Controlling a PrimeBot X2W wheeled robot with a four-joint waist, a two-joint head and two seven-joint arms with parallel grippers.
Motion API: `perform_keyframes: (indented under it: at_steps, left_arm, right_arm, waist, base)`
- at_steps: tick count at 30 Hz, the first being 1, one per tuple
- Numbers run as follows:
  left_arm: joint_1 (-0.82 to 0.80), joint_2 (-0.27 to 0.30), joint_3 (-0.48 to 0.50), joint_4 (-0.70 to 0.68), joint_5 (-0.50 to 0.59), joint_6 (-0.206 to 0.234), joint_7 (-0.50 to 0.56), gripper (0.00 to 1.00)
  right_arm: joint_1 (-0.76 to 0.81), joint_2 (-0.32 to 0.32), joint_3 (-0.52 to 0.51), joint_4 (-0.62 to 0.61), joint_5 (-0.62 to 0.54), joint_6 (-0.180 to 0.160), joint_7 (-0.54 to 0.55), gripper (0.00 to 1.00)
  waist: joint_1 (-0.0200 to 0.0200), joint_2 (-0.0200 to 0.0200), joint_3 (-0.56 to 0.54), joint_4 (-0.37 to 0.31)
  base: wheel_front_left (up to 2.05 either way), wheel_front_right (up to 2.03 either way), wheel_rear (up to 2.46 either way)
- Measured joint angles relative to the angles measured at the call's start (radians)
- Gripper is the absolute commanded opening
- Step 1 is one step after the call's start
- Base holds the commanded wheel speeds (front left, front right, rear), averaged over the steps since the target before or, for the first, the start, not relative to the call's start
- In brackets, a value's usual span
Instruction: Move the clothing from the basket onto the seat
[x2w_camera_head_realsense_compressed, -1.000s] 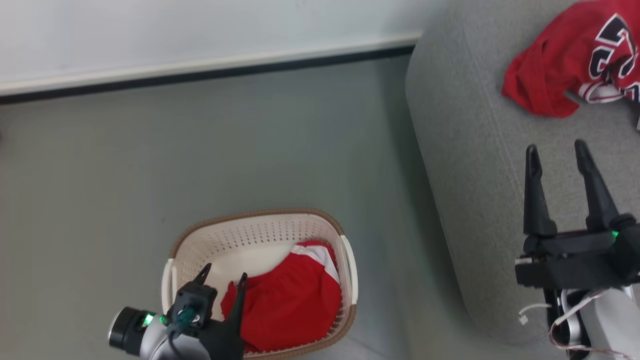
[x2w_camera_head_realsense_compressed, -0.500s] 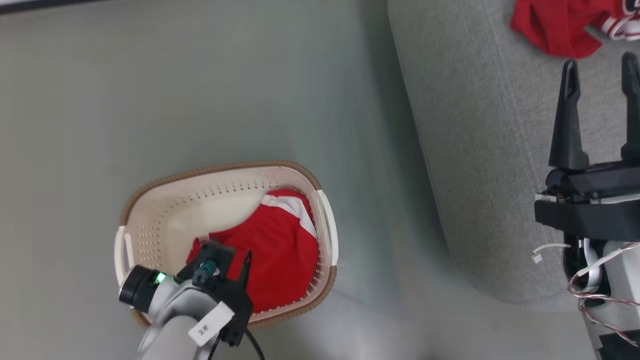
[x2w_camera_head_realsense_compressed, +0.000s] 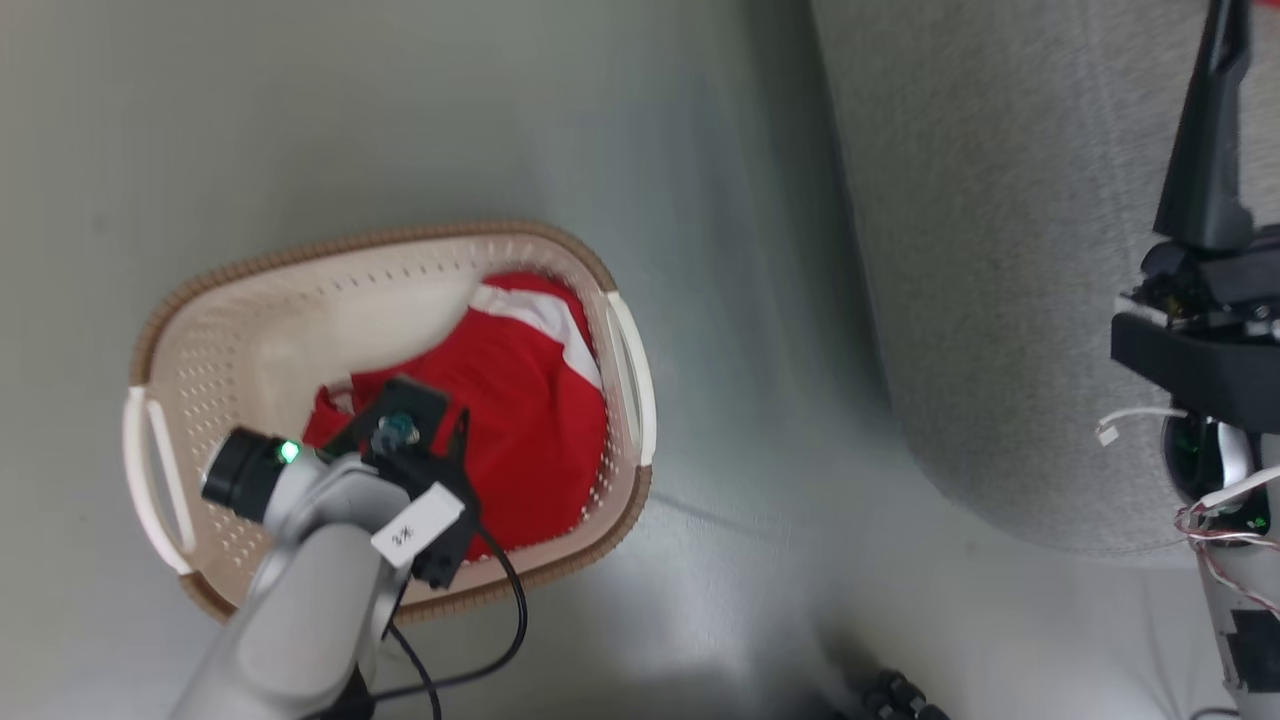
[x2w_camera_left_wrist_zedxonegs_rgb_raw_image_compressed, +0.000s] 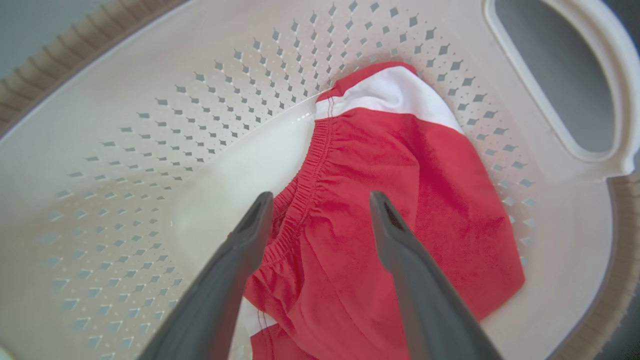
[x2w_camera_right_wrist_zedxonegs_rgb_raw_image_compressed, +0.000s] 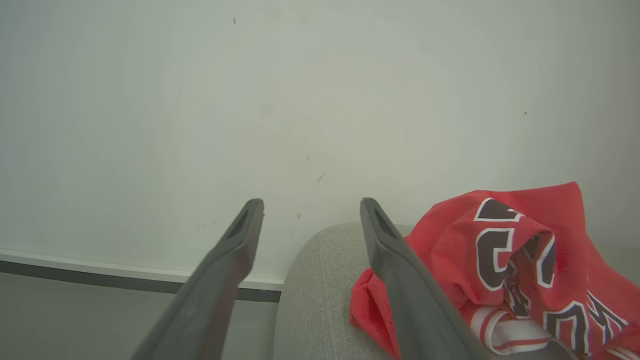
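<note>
Left gripper is down in the cream basket, fingers spread w/ nothing pinched, tips over the elastic waistband of the red garment (broad white stripe at one end) crumpled on the basket floor. Jersey, red w/ black white-edged letters, sits bunched on the grey seat. Right gripper hangs open nearby, empty.

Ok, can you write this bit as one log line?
left gripper: open by red shorts in basket | right gripper: open | jersey: on seat
</note>
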Motion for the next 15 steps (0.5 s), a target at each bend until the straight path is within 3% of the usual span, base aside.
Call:
perform_keyframes:
  at_steps: [15]
  left_arm:
    - [-0.151,0.009,-0.005,0.109,0.032,-0.001,-0.002,1.0]
  right_arm:
    - [-0.098,0.002,-0.006,-0.043,-0.016,0.0,0.0,1.0]
  waist:
    - [0.0,-0.0001,0.214,-0.002]
  base:
    - [0.0,0.0,0.0]
